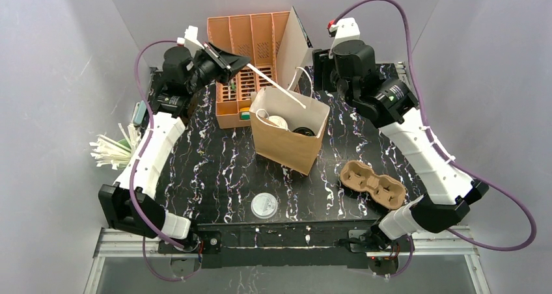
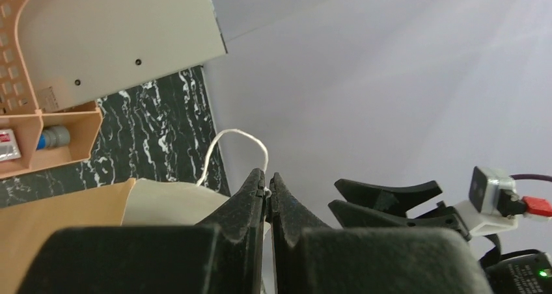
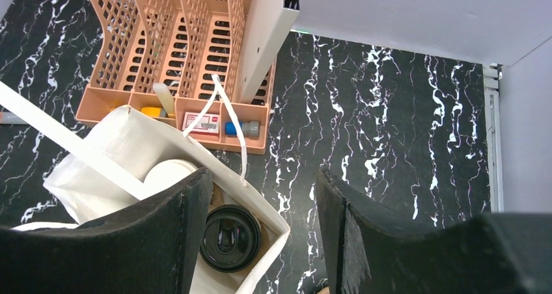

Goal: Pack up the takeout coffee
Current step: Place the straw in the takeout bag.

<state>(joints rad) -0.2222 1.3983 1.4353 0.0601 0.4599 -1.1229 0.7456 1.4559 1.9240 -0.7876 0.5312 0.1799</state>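
The right gripper [image 3: 262, 187] hangs, jaws released, over the brown paper bag [image 1: 286, 147] holding the small white paper cup [image 3: 166, 173] and black round plastic lid [image 3: 229, 237]; the left gripper [image 1: 242, 62] has its jaws clenched on a white straw [image 1: 280, 86].

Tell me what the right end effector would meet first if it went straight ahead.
Most likely the corner of the bag rim, just beside the black lid inside it. Depth is unclear: the right end effector might slip past the corner and reach the table instead.

Paper bag [image 1: 286, 144] hides everything beneath the black lid [image 3: 229, 239].
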